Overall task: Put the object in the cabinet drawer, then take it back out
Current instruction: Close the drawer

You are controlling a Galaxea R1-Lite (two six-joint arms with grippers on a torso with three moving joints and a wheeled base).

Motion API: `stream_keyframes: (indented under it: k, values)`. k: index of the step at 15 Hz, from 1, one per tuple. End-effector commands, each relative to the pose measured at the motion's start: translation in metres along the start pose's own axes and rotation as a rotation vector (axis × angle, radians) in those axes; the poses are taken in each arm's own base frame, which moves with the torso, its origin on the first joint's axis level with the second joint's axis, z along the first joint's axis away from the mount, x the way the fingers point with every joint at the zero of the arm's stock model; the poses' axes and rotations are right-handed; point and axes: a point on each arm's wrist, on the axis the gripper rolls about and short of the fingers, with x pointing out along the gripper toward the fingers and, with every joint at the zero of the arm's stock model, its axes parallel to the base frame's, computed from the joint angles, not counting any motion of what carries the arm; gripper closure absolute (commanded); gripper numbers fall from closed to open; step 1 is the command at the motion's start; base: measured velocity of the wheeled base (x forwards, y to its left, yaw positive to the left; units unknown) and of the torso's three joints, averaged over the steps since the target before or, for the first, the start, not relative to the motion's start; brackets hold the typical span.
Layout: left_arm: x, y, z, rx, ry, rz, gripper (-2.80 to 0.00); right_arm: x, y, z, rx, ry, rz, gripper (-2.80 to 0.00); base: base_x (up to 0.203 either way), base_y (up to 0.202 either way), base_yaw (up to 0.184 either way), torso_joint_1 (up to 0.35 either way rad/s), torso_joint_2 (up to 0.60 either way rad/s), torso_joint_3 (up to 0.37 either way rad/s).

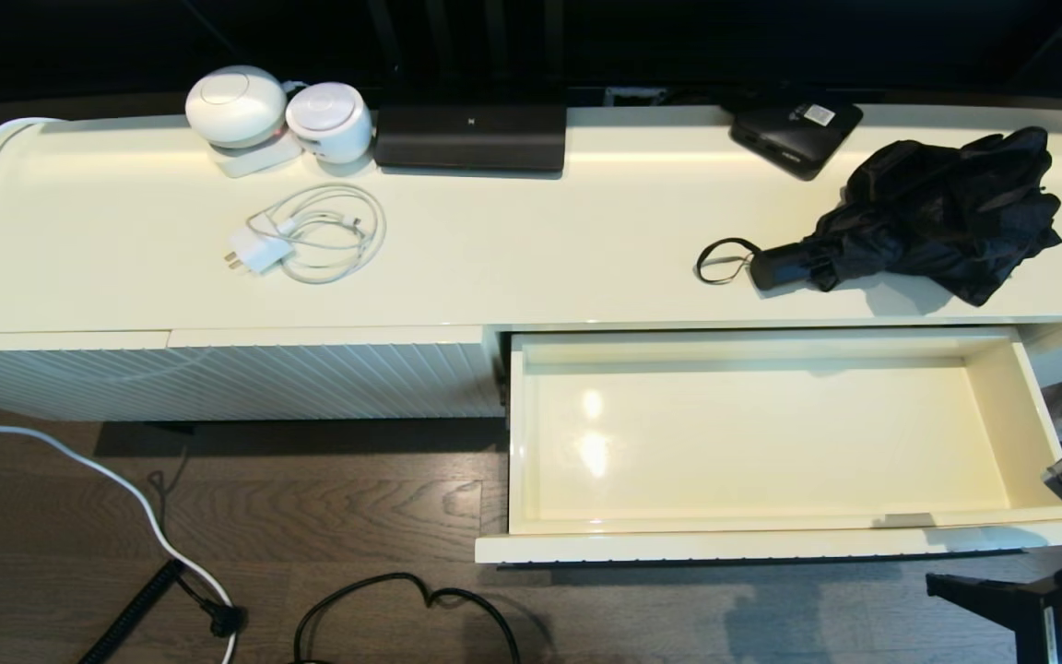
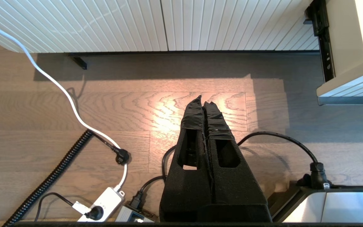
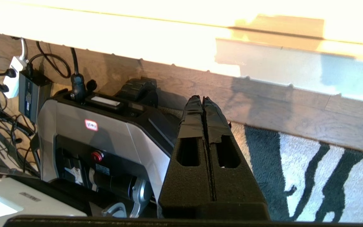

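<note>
Cream cabinet top with umbrella beside white-labelled, perhaps unreadable, box; drawer open, both fingers together.

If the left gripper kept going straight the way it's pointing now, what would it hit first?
Most likely the wooden floor. The left gripper, shut and holding nothing, points down at bare boards in front of the ribbed cabinet front, with nothing in between, though depth is hard to judge.
</note>
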Motion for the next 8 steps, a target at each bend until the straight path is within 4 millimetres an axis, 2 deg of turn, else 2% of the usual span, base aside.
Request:
stream_keyframes:
  k: [1,5,8]
  values:
    - [0.0,0.0,0.0,0.0,-0.001,0.001,0.0,0.005,-0.001,0.001,0.003,0.011,0.005,0.0,0.0,0.0,0.0,0.0,0.0,0.0]
    - [0.0,0.0,0.0,0.0,-0.001,0.001,0.0,0.022,-0.006,0.01,0.001,0.018,0.009,0.0,0.0,0.0,0.0,0.0,0.0,0.0]
    - [0.0,0.0,0.0,0.0,-0.001,0.0,0.0,0.03,-0.008,0.024,-0.014,-0.025,0.009,0.0,0.0,0.0,0.0,0.0,0.0,0.0]
